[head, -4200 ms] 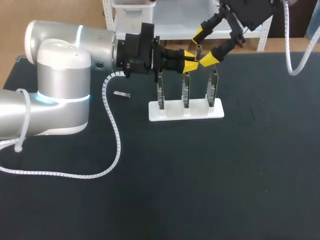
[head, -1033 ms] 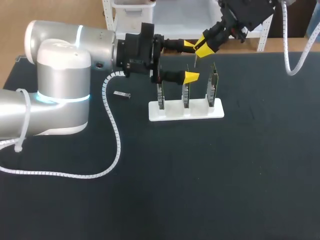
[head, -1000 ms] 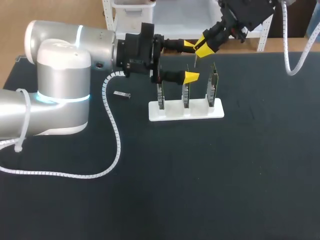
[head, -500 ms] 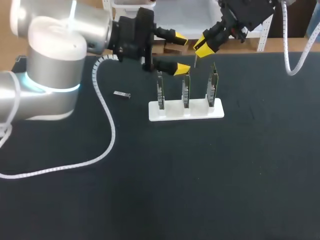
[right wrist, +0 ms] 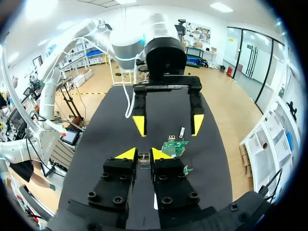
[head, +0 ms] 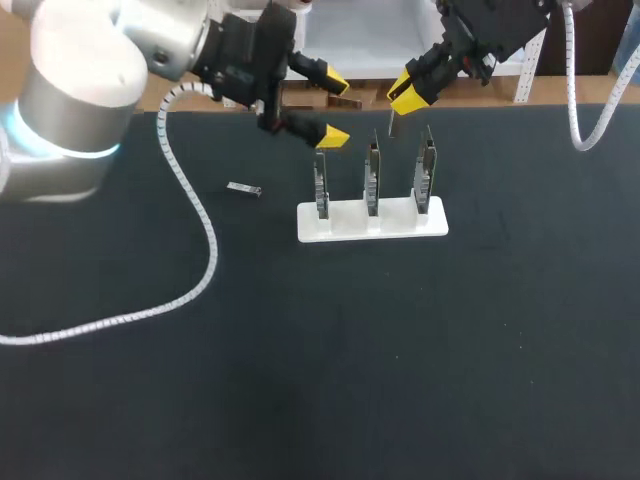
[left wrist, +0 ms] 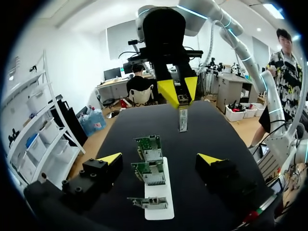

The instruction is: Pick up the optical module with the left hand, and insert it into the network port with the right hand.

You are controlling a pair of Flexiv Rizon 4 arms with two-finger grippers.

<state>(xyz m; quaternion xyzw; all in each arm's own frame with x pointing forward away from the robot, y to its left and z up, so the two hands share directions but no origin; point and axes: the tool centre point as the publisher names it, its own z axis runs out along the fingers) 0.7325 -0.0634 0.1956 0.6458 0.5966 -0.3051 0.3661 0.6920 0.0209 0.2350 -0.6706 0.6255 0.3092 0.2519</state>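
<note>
My right gripper (head: 407, 95) is shut on a small silver optical module (head: 393, 122), which hangs upright above the middle and right boards of the white stand (head: 372, 222). In the right wrist view the module (right wrist: 143, 155) sits between my right gripper's (right wrist: 143, 154) yellow tips. The left gripper (head: 334, 107) is open and empty, left of the module and above the left board. From the left wrist, the left gripper (left wrist: 160, 159) stands wide over the boards (left wrist: 150, 166), with the right gripper (left wrist: 178, 91) and the module (left wrist: 183, 119) ahead of it.
Three green network boards stand upright in the stand (left wrist: 163, 202). A second small module (head: 244, 189) lies flat on the black table, left of the stand; it also shows past the boards as a module (right wrist: 182, 132) in the right wrist view.
The left arm has drawn back to the left and away from the module, its gripper now open. The right gripper with the module has not moved.
</note>
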